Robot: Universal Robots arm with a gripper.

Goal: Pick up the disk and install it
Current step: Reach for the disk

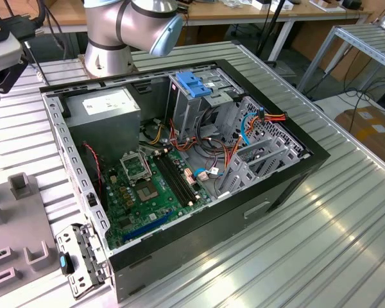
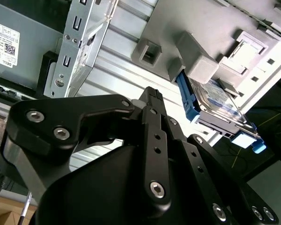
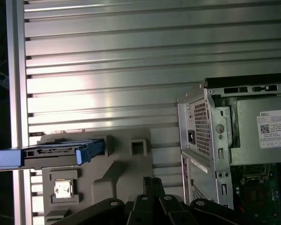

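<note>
Fingers (image 3: 149,185) pressed together, empty; disk (image 3: 47,157) on edge in grey holder (image 3: 122,164), apart; ribbed table (image 3: 131,70) stretches beyond.

— How many disks?
— One disk (image 3: 49,157), sitting in one grey holder (image 3: 117,164).
— Computers?
— One open computer case (image 1: 244,215). Inside it are one grey power supply box (image 1: 106,109), one blue-capped metal cage (image 1: 192,106) and one green motherboard (image 1: 141,199).
— Arms?
— One robot arm (image 1: 131,29).

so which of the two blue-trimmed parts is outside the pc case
The disk, with blue side rails, held in the grey fixture on the table; the blue-capped drive cage sits inside the case.
</note>
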